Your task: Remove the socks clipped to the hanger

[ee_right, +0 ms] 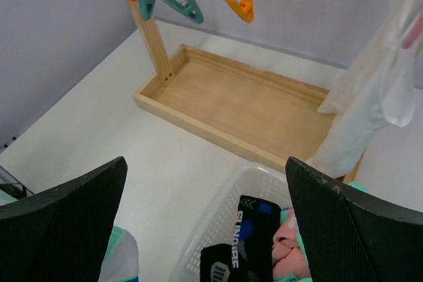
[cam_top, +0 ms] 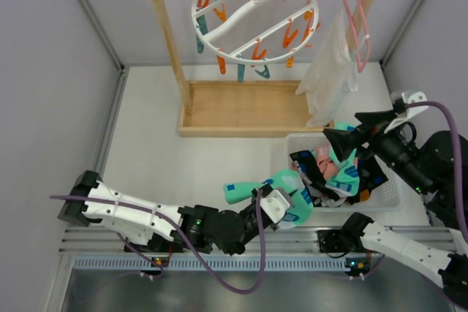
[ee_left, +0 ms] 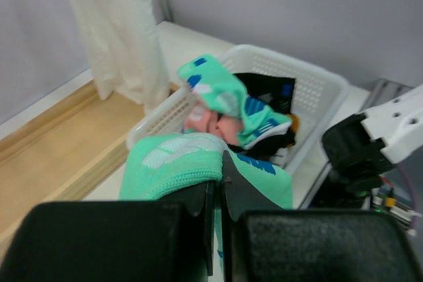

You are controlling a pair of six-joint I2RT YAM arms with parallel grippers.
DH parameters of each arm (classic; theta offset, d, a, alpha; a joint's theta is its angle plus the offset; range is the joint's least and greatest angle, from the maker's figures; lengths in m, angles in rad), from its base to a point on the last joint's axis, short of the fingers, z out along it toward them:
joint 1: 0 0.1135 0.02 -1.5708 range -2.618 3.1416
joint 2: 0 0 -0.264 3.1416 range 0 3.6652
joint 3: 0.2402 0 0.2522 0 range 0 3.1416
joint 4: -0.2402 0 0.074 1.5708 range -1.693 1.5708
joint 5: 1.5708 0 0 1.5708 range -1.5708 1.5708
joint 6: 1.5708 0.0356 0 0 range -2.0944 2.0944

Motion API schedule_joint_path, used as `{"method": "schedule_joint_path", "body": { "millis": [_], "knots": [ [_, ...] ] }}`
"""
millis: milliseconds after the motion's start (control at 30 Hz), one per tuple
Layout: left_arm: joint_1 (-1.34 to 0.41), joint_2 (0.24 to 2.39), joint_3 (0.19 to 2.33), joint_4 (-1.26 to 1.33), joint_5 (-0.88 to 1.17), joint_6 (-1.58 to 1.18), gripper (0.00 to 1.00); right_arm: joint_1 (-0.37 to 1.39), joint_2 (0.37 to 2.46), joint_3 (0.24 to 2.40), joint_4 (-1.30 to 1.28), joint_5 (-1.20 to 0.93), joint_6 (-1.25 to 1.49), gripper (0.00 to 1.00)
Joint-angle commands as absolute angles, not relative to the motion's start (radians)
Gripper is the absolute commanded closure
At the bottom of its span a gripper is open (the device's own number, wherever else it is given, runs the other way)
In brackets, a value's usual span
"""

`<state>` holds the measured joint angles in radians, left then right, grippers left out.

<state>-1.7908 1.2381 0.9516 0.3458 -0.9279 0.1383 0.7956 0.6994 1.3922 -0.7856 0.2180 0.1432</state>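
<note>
Near centre, the left gripper (ee_left: 219,186), fingers pressed together, pinches a teal sock (cam_top: 245,189) just left of the white basket (ee_left: 317,80). The basket, near right, holds a heap of socks (ee_left: 228,94): teal with white and navy patches, pink, and black. The right gripper (ee_right: 206,170) hangs over it, fingers spread wide. Far centre, the round white hanger (cam_top: 235,25) hangs from the wooden rail frame (cam_top: 241,107), its orange and teal clips (cam_top: 257,52) dangling. A white garment (cam_top: 329,63) hangs to its right.
</note>
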Motion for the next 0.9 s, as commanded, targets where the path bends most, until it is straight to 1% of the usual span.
{"method": "schedule_joint_path", "body": {
  "millis": [0,133,233,433,767,867],
  "knots": [
    [-1.784,1.268,1.075,0.203,-0.727,0.029,1.00,0.787,0.657,1.365,-0.837,0.331,0.184,0.00],
    [-1.766,1.362,1.211,0.118,-0.634,0.005,1.00,0.788,0.632,1.355,-0.847,0.376,0.195,0.00],
    [-1.723,1.436,1.288,0.051,-0.546,-0.075,1.00,0.787,0.623,1.361,-0.850,0.403,0.207,0.00],
    [-1.612,1.535,1.364,0.023,-0.352,-0.169,1.00,0.788,0.574,1.381,-0.833,0.482,0.218,0.01],
    [-1.425,1.687,1.531,0.005,-0.181,-0.184,1.00,0.788,0.520,1.378,-0.808,0.529,0.219,0.01],
    [-1.393,1.742,1.601,-0.025,-0.184,-0.154,1.00,0.790,0.518,1.373,-0.802,0.534,0.215,0.00]
  ]
}}
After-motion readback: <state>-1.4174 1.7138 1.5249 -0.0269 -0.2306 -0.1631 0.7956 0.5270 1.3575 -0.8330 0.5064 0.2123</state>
